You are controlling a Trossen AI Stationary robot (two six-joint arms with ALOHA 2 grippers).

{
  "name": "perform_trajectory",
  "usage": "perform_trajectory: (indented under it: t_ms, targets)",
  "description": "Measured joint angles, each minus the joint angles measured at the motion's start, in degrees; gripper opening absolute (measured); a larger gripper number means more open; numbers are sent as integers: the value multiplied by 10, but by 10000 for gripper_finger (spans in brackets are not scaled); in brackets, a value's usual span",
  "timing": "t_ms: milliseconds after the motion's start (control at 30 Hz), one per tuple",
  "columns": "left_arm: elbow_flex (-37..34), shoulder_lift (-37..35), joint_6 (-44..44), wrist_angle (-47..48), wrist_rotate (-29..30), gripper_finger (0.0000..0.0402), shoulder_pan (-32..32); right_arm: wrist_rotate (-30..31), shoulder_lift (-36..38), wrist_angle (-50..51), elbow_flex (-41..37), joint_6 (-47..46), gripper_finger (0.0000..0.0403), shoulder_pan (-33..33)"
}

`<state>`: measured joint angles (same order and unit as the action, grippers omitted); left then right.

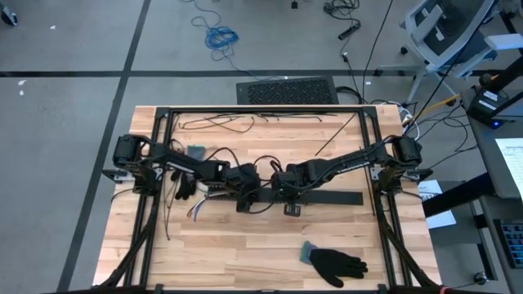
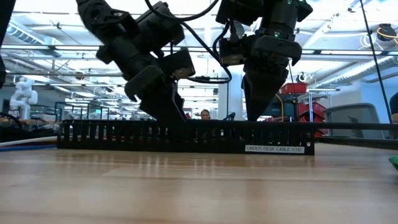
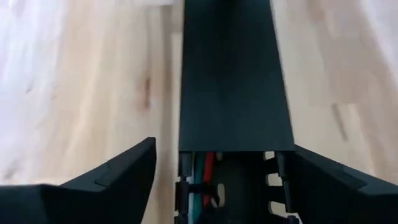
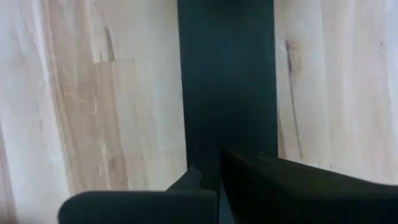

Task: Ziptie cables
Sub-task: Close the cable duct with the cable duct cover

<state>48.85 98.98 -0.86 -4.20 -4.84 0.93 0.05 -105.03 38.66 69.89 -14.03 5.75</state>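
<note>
- Left gripper (image 1: 245,198), in the high view, sits just left of table centre over the middle of the black slotted strip (image 1: 327,198); the right gripper (image 1: 282,192) is just beside it at three o'clock, on the same strip. A black glove (image 1: 337,263) lies well apart at five o'clock, and thin black strands (image 1: 214,124) trail near the far edge of the wooden table (image 1: 245,253).
- Low view: both arms come down onto the strip (image 2: 186,137), which lies flat along the table, and neither pair of fingertips shows clearly behind its slotted wall.
- Left wrist view: the left gripper's fingers (image 3: 118,177) are spread wide, one on each side of the strip (image 3: 233,81), pinching nothing. The cables (image 3: 206,174) lie inside the channel, red and green strands showing where the cover ends.
- Right wrist view: the right gripper (image 4: 219,186) is pressed together, its tip on or just above the strip's cover (image 4: 227,74); contact is hard to judge.
- Judged step: the bundle is seated in the channel and no tie is visible yet. The next move probably calls for gathering the wires while the strip is steadied.
</note>
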Motion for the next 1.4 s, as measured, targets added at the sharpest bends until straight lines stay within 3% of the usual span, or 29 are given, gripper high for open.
perform_trajectory:
  t_ms: [233,367,767,933,1400]
  targets:
    - [81,-5,-64,171,22,341,-24,10,0,-4,0,7,0,-1]
    - [110,-26,-86,224,-9,343,-40,9,-1,-5,0,13,0,-1]
    - [80,-100,-165,384,-53,343,-97,16,-1,-5,0,15,0,-1]
    - [26,-133,-164,375,-113,343,-120,16,-1,-4,0,15,0,-1]
    - [-87,-139,-145,193,-90,343,-99,16,-1,-4,-1,12,0,-3]
